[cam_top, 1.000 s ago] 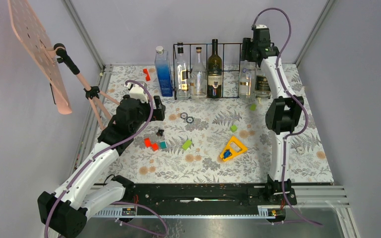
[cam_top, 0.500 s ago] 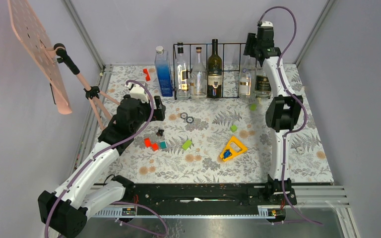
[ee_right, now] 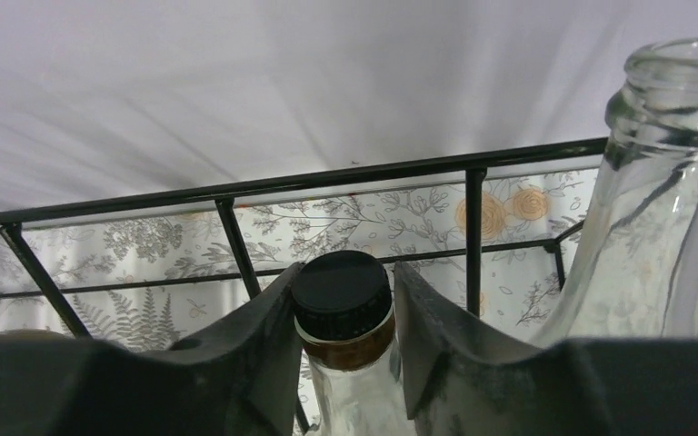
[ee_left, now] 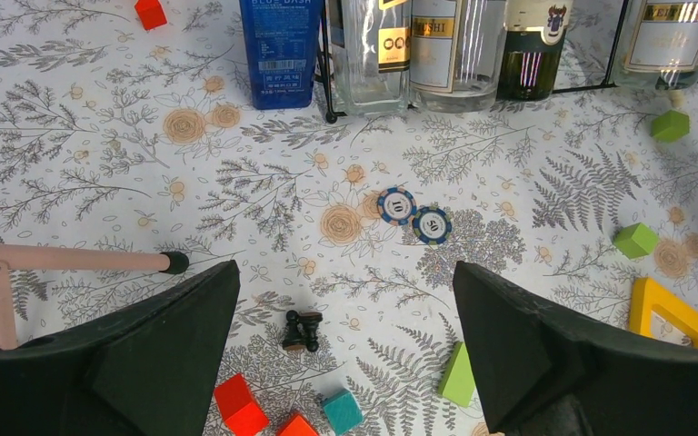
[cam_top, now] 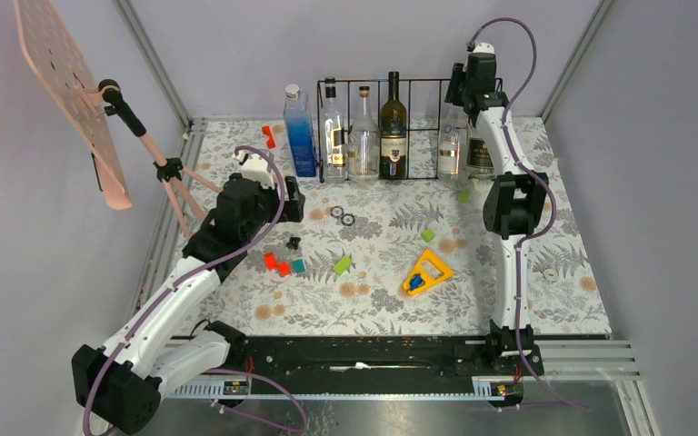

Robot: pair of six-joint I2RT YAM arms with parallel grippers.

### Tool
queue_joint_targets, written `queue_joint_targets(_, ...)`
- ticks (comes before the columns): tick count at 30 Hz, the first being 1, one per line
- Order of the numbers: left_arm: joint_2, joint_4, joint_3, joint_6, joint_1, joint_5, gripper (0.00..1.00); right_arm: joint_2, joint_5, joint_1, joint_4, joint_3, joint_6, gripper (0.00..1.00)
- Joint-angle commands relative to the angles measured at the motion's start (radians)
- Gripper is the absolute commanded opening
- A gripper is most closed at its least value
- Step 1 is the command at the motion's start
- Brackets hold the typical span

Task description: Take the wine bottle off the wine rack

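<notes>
The black wire wine rack (cam_top: 418, 82) stands at the back of the table with several bottles in it. A dark green wine bottle (cam_top: 393, 118) is in a middle bay. My right gripper (cam_top: 466, 91) is up at the rack's right end. In the right wrist view its fingers (ee_right: 264, 336) press either side of the neck and black screw cap (ee_right: 341, 295) of a clear-glass bottle, with the rack bars (ee_right: 327, 182) behind. My left gripper (ee_left: 345, 300) hangs wide open over the table's left middle, holding nothing.
A blue bottle (cam_top: 300, 127) stands outside the rack's left end. An uncapped clear bottle (ee_right: 663, 182) is right beside the gripped one. Small blocks (cam_top: 342, 264), two poker chips (ee_left: 413, 216), black chess pieces (ee_left: 302, 331), a yellow triangle (cam_top: 427, 272) and a pink tripod stand (cam_top: 168, 173) lie about.
My right gripper shifted sideways at the rack's right end and its fingers closed in on the black-capped bottle neck. The left arm barely moved.
</notes>
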Motion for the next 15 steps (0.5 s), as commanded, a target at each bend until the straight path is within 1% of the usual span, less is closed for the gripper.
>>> queue_joint_targets(1,0.009,0.032,0.019,0.014,-0.003,0.021,0.97,-0.001,-0.037,-0.002,0.061,0.054,-0.001,0.32)
queue_joint_targets(2,0.010,0.033,0.020,0.014,-0.003,0.021,0.97,-0.005,-0.046,-0.002,0.063,0.054,-0.006,0.22)
queue_joint_targets(6,0.012,0.033,0.020,0.014,-0.002,0.019,0.97,-0.034,-0.058,-0.002,0.074,0.044,-0.008,0.00)
queue_joint_targets(8,0.013,0.033,0.021,0.014,-0.002,0.020,0.97,-0.077,-0.063,-0.002,0.113,-0.019,-0.012,0.00)
queue_joint_targets(11,0.012,0.036,0.022,0.013,-0.003,0.022,0.97,-0.186,-0.071,-0.002,0.226,-0.171,-0.035,0.00)
queue_joint_targets(15,0.015,0.037,0.022,0.009,-0.002,0.027,0.97,-0.337,-0.071,-0.002,0.306,-0.327,-0.076,0.00)
